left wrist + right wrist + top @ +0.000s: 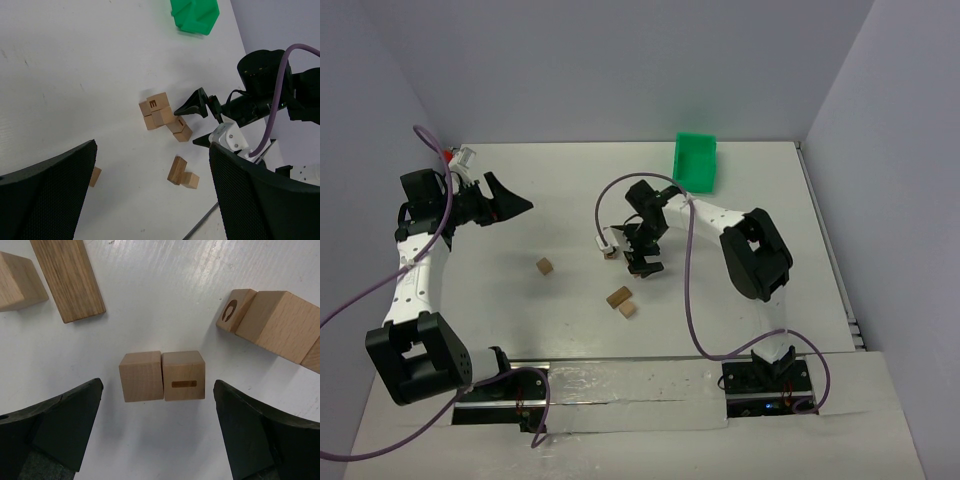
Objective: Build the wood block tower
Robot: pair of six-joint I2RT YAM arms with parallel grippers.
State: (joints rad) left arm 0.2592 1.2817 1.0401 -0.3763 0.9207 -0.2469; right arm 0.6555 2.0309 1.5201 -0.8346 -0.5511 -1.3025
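Observation:
Two tan wood blocks point(141, 376) lie side by side on the white table, the right one point(183, 375) with a slot mark. My right gripper point(158, 405) hovers open just over them, one finger on each side and touching neither. A cluster of more blocks point(160, 112) lies right beside this gripper point(197, 124). A flat piece and a cube point(182, 172) lie together nearer the arm bases. A single cube point(545, 266) sits apart to the left. My left gripper point(505, 205) is held high at the far left, open and empty. A small tower is in view.
A green bin point(695, 160) stands at the back of the table, beyond the right arm. A wooden plank point(67, 277) and another cube point(17, 280) lie ahead of the right gripper. The right arm's purple cable point(690, 290) loops over the table.

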